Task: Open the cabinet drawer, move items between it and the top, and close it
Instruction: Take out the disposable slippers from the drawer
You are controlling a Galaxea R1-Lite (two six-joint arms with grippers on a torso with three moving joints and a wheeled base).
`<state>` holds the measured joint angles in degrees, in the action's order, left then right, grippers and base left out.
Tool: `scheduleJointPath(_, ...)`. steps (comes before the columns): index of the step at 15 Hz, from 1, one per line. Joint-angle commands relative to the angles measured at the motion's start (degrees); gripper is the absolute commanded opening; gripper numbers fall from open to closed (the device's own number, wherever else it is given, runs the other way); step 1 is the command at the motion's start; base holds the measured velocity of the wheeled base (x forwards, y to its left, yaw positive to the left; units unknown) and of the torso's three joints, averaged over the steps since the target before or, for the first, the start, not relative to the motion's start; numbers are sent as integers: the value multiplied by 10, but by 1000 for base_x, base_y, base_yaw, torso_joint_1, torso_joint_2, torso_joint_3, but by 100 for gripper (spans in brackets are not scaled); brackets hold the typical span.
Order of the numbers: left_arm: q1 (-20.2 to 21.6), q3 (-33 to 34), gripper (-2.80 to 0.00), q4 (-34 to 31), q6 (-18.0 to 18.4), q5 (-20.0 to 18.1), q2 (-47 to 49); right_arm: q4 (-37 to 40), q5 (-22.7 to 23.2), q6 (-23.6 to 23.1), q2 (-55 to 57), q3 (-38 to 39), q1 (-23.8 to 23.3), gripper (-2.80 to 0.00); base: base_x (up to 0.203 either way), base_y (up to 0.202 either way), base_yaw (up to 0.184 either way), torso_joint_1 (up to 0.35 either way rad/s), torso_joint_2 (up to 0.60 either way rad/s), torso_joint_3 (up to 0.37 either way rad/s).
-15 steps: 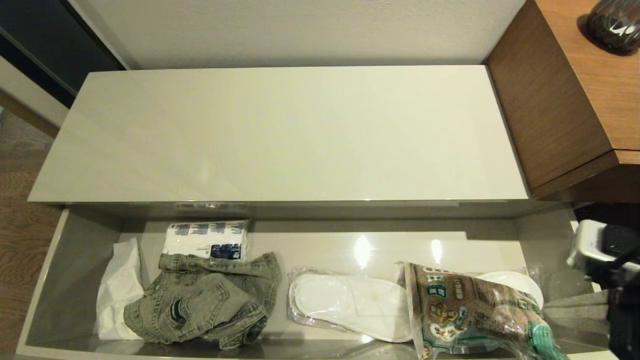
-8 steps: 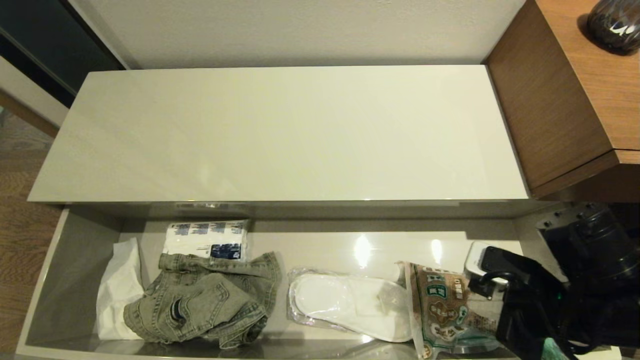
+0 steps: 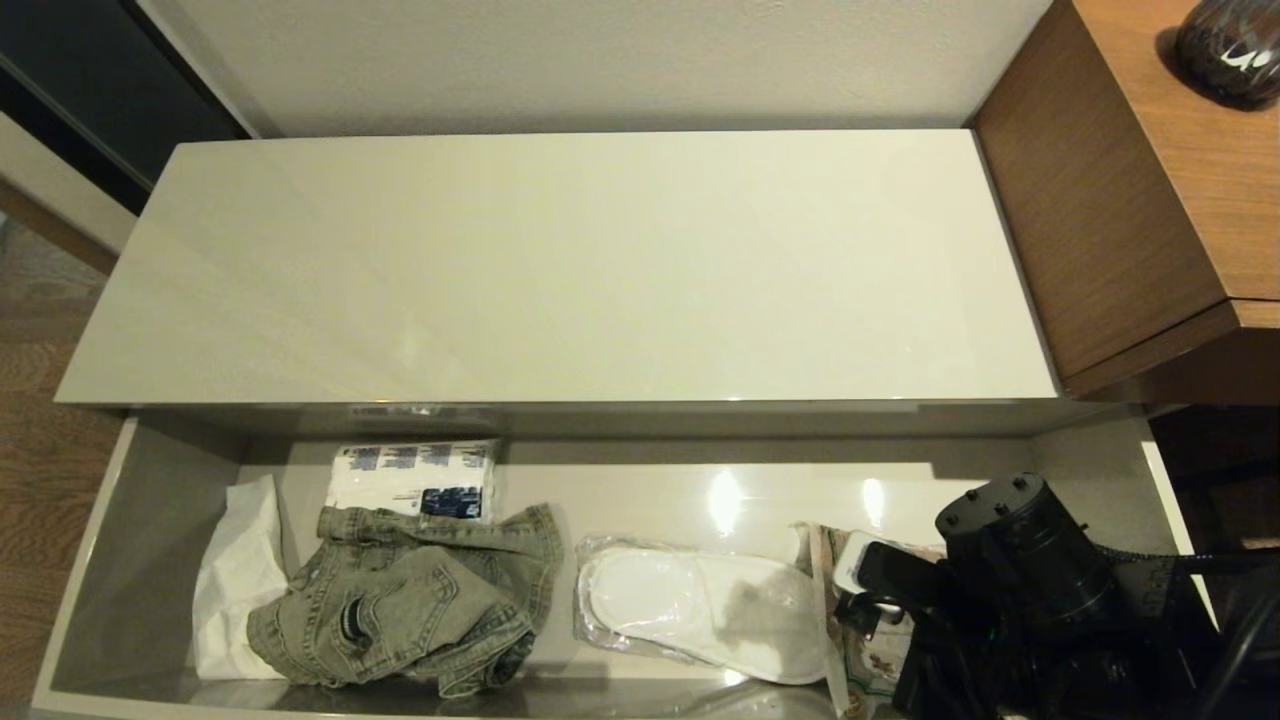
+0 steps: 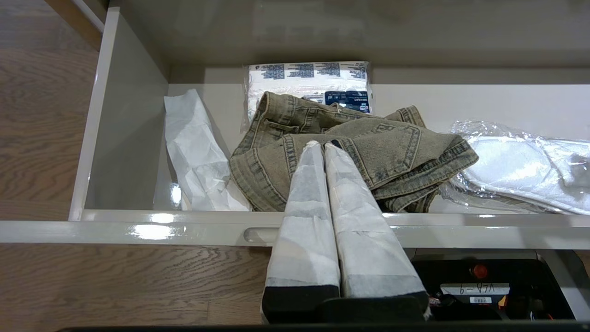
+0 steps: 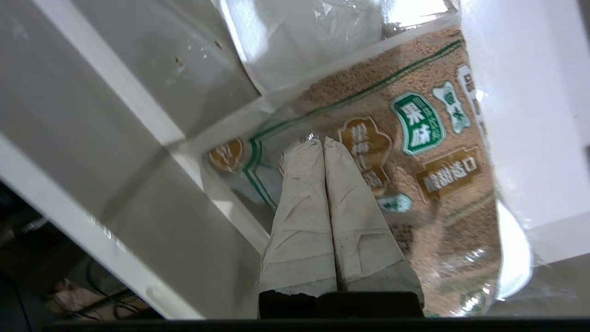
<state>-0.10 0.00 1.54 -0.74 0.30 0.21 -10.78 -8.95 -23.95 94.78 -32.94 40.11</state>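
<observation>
The cabinet drawer (image 3: 150, 560) is glossy pale grey-beige, the top (image 3: 560, 270) a lighter glossy beige. The denim shorts are faded olive-grey with darker stitched seams. The slippers (image 3: 690, 605) are plain white in clear plastic. The tissue pack (image 3: 412, 478) is white with blue print. The snack bag (image 5: 415, 152) is speckled brown with green, white and gold labels. The desk (image 3: 1110, 190) is brown wood-grain.

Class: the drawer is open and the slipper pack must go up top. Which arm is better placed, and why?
Probably the right: its gripper hangs inside the drawer over the snack bag beside the slipper pack; the left gripper sits outside.
</observation>
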Motion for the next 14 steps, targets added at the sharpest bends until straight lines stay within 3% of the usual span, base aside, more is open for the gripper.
scheduleJointPath(1,0,1,-280,0,0,0,0,-7,-1,9,23,1,1,-280,0,0,0,0,0,0)
scheduleJointPath(7,0,1,-280,0,0,0,0,-23,-2,43,35,0,1,-280,0,0,0,0,0,0)
scheduleJointPath(8,0,1,-280,0,0,0,0,-24,-10,66,35,-4,3,-280,0,0,0,0,0,0)
scheduleJointPath(10,0,1,-280,0,0,0,0,-57,-28,99,33,-11,7,-280,0,0,0,0,0,0)
scheduleJointPath(14,0,1,-280,0,0,0,0,-161,-80,96,44,-4,8,-280,0,0,0,0,0,0)
